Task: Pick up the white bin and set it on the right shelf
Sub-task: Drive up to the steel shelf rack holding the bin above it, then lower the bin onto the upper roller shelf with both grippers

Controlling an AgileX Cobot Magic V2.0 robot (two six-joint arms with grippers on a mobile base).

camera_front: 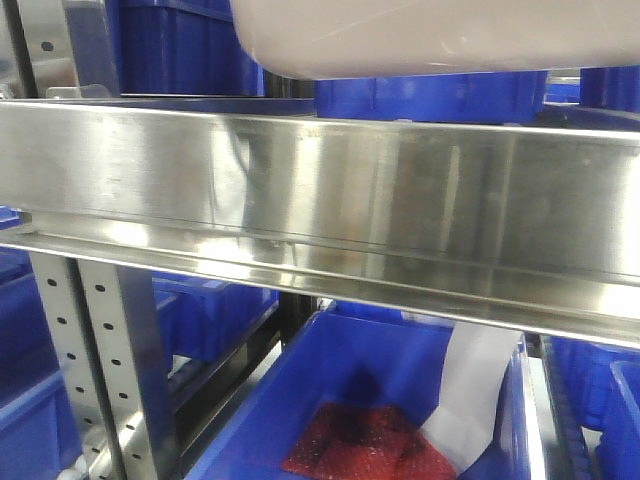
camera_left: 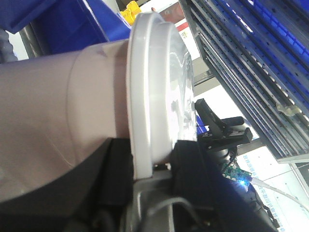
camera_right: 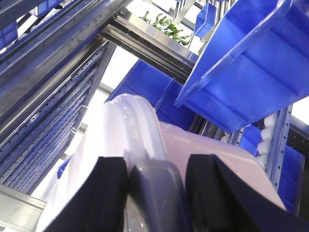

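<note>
White bin (camera_front: 430, 35) above right shelf (camera_front: 320, 180), left tool (camera_left: 152, 162), right tool (camera_right: 157, 186) clamped on rim (camera_left: 145, 96)

Tilted blue bin (camera_right: 241, 72): up and right, ahead of the right gripper (camera_right: 157, 181).
Green plant (camera_right: 161, 24): far ahead, above it.
Yellow item (camera_left: 130, 10): far ahead of the left gripper (camera_left: 152, 164).
Lower blue bin (camera_front: 340, 370): holds a red packet (camera_front: 365, 445) and a white sheet (camera_front: 470, 390).
</note>
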